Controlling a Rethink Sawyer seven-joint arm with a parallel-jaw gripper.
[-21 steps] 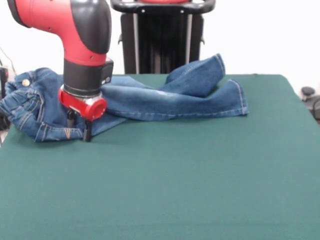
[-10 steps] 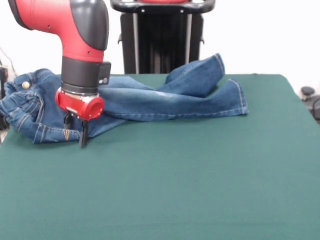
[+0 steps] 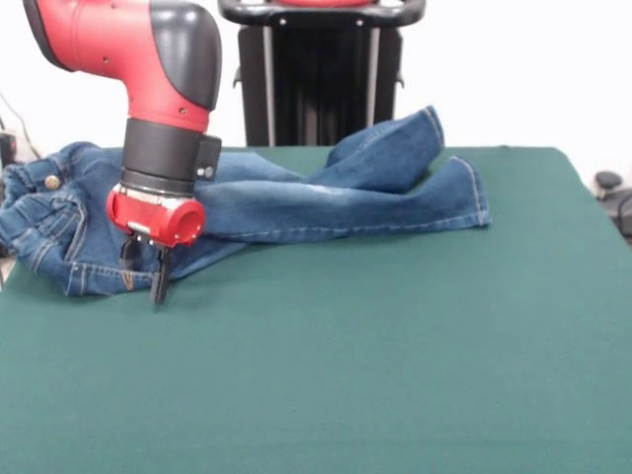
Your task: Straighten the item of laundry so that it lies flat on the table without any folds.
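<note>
The item of laundry (image 3: 326, 197), a small pair of blue jeans, lies crumpled along the far side of the green table (image 3: 375, 355). Its waist with a metal button (image 3: 51, 182) is bunched at the far left, and the two legs stretch right, one folded up over the other. My gripper (image 3: 144, 280) hangs at the near edge of the waist part, its dark fingers (image 3: 158, 281) pinching the denim hem there. The red and black arm hides part of the hip area.
A black stand (image 3: 321, 74) rises behind the table's far edge. The jeans' waist reaches the table's left edge. A dark object (image 3: 614, 193) sits off the right side. The near half of the green cloth holds nothing.
My gripper has moved slightly left and toward the near side. The waist end of the jeans has shifted with it, and the button sits lower in the picture. The legs have stayed put.
</note>
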